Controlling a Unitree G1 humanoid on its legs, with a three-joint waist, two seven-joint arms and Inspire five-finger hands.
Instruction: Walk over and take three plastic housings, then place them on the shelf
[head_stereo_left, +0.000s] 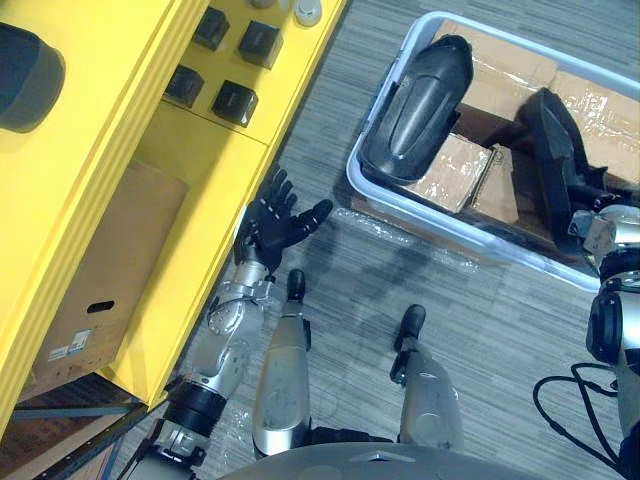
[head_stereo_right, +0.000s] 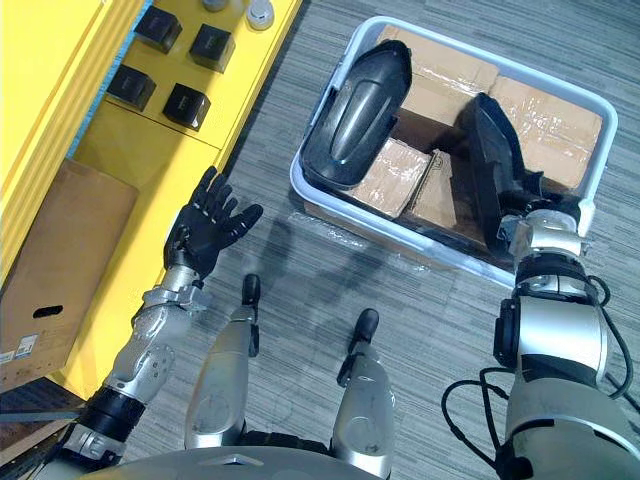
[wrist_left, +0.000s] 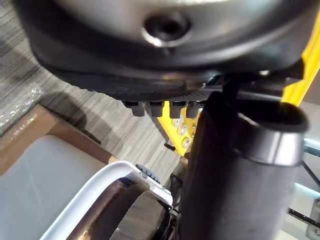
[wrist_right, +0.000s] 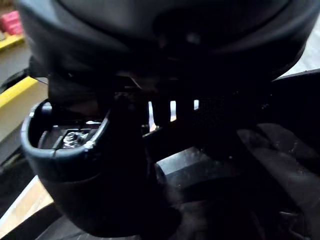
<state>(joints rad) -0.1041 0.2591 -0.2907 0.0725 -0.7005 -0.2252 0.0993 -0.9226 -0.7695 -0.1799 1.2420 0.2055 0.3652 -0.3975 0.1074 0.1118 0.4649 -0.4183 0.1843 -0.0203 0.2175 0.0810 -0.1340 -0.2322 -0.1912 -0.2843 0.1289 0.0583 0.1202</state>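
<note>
A white bin (head_stereo_right: 392, 238) on the carpet holds two black plastic housings on cardboard boxes. The larger, rounded housing (head_stereo_right: 355, 105) leans at the bin's left end. The narrower housing (head_stereo_right: 488, 160) lies at the right. My right arm reaches into the bin beside this narrower housing, and the right hand (wrist_right: 170, 107) is pressed close against dark plastic, its grip hidden. My left hand (head_stereo_left: 272, 225) hovers open, fingers spread, between the yellow shelf (head_stereo_left: 200, 160) and the bin, touching nothing. A dark rounded part (head_stereo_left: 22, 75) rests on the shelf's top board.
Several small black boxes (head_stereo_left: 236, 102) stand on a shelf level, with pale round parts (head_stereo_left: 306, 10) further back. A brown cardboard box (head_stereo_left: 110, 270) sits on the lower level. Grey carpet runs between the shelf and the bin.
</note>
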